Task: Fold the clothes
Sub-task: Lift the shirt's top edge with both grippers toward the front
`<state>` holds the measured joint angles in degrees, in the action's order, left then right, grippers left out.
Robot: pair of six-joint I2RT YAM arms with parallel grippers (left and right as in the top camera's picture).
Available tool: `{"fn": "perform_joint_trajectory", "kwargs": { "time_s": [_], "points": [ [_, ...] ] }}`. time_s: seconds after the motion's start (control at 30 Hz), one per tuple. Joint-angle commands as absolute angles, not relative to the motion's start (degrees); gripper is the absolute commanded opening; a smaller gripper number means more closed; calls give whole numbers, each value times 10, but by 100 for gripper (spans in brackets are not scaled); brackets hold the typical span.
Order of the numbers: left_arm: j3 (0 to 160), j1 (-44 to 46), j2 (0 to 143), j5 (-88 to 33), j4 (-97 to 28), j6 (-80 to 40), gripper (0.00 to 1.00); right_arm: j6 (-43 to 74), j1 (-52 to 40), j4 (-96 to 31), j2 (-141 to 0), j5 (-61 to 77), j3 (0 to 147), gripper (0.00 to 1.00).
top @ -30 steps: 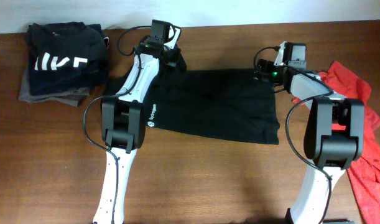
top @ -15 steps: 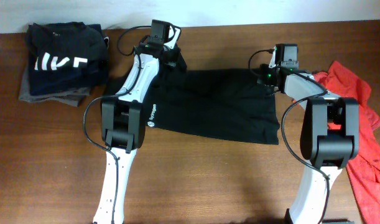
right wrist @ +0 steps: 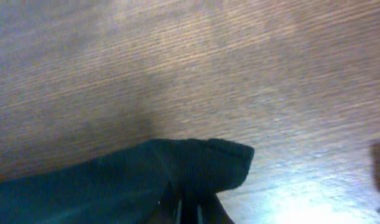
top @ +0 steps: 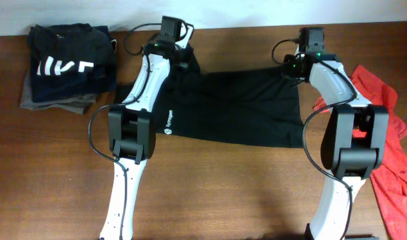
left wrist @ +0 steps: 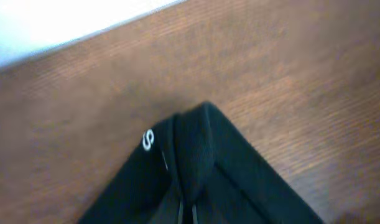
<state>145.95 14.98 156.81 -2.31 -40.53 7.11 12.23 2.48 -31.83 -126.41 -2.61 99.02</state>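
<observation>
The wooden bench (top: 223, 193) carried everything. Across its middle lay the black garment (top: 236, 113), spread fairly flat, its two far corners raised off the wood. An orange-red shirt (top: 398, 190) was crumpled along the right edge of the bench, partly under the right arm (top: 353, 143). A pile of folded dark clothes (top: 70, 63) with white lettering sat at the far left corner, close beside the black garment. The left arm (top: 133, 127) reached over the garment's left side. The left fingers (left wrist: 186, 214) were pressed together, pinching the far left corner into a bunched ridge. The right fingers (right wrist: 186, 211) were likewise closed, pinching the far right corner, which curled over beside them. A small white logo (top: 168, 131) showed on the garment near the left arm
</observation>
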Motion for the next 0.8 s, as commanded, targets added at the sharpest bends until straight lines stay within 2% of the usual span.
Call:
{"fn": "perform_joint_trajectory", "kwargs": {
  "time_s": [0.0, 0.6, 0.77],
  "points": [
    [1523, 149, 1568, -21, -443, 74, 1, 124, 28, -351, -1267, -53, 1025, 4],
    [1738, 144, 1567, -20, -753, 74, 1, 143, 28, -542, -1264, -125, 1089, 4],
    [1776, 129, 1567, -2, -838, 34, 1, 144, 32, -564, -1263, -128, 1100, 4]
  ]
}}
